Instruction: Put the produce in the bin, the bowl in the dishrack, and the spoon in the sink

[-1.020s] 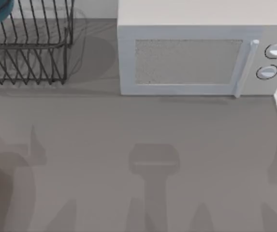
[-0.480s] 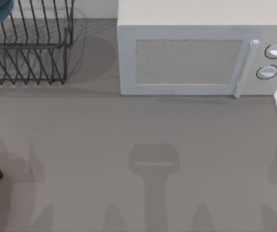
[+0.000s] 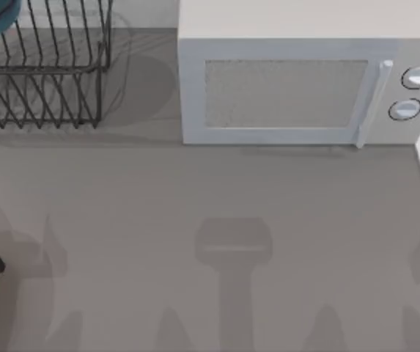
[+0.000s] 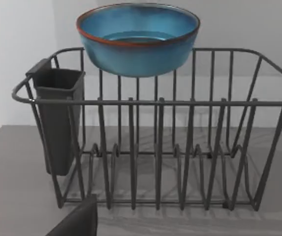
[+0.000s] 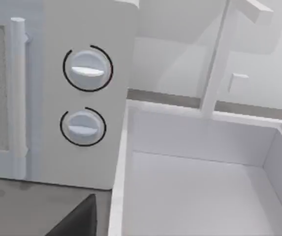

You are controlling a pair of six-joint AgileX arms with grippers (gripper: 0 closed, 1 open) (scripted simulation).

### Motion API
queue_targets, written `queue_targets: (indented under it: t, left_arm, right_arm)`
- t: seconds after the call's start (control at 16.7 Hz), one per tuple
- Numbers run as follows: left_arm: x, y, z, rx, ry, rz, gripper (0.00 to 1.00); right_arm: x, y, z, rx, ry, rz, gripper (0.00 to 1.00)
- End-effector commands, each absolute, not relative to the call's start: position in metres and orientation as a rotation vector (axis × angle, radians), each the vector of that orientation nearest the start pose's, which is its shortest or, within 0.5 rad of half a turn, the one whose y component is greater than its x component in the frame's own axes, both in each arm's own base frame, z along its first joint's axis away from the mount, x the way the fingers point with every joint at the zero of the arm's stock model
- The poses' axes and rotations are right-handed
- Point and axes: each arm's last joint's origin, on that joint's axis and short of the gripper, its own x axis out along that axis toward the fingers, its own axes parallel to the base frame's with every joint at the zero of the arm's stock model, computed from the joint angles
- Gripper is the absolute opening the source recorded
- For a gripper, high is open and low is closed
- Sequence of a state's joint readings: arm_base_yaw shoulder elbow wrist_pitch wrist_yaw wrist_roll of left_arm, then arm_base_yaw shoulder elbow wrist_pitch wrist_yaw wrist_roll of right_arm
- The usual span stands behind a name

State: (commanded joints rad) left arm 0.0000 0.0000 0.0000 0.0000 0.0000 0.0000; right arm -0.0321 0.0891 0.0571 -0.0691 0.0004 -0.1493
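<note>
Already the bowl (image 4: 138, 39) sits atop the rack (image 4: 155, 147) at the counter's far left corner; aim next for the sink (image 5: 204, 191); jaw states I cannot tell

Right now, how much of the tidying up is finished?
The round teal-blue glazed bowl already sits on top of the black thin-wire dishrack, at its back edge, so that part looks done. Nothing is in hand at this moment. The white sink basin beside the white microwave holds no spoon yet, so that step is left.
</note>
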Motion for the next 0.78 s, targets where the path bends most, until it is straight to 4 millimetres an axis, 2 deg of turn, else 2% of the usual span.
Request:
queue_targets:
  t: [0.42,0.6,0.78]
  left_arm:
    - [0.106,-0.001,0.16,0.0,0.0,0.0,1.0]
    - [0.106,-0.001,0.16,0.0,0.0,0.0,1.0]
    - [0.106,-0.001,0.16,0.0,0.0,0.0,1.0]
  right_arm:
    - [0.122,-0.019,0.183,-0.678,0.497,0.031,1.0]
    - [0.132,-0.028,0.19,-0.937,0.702,0.165,1.0]
    - [0.145,-0.041,0.195,-1.168,0.883,0.38,1.0]
